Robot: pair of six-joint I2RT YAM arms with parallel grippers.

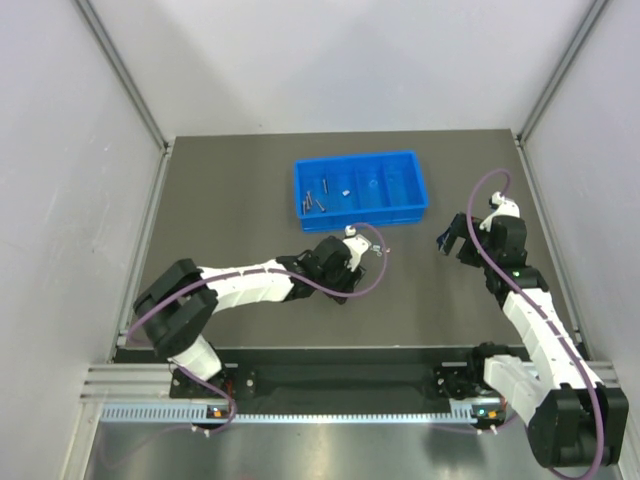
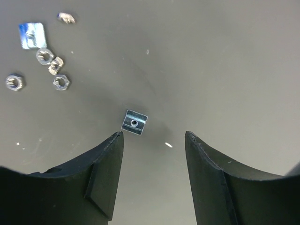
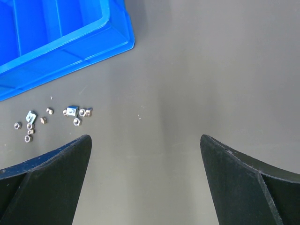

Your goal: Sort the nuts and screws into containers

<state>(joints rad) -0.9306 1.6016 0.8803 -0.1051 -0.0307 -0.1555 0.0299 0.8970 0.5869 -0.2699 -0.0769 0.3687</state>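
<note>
1. Two pincers are in view, both spread and both empty. The left pincer hangs low over the table, just in front of the blue tray, with its jaws parted part-way.
2. One square nut lies flat on the table just ahead of the left pincer's tips. It sits off-centre, close to the fingertip at the left of the wrist view, and neither fingertip touches it.
3. A loose group of nuts lies farther off on the table, at the upper left of the same view, apart from the square nut.
4. In the blue tray, about four screws lie in the leftmost compartment. One small piece lies in the next compartment and is too small to identify.
5. The right pincer stands at full spread near the tray's right end, with nothing between its jaws.
6. Step in hand (judgement): the left arm is lining up to pick the square nut. With nuts loose on the table, sorting looks only partly done.
7. Next move (judgement):
   - Shift sideways until the nut is centred between the tips.
   - Lower to the table.
   - Close across two flat sides. The piece is thin and may slide or tip.
   - Carry it to a compartment other than the screws'.
</note>
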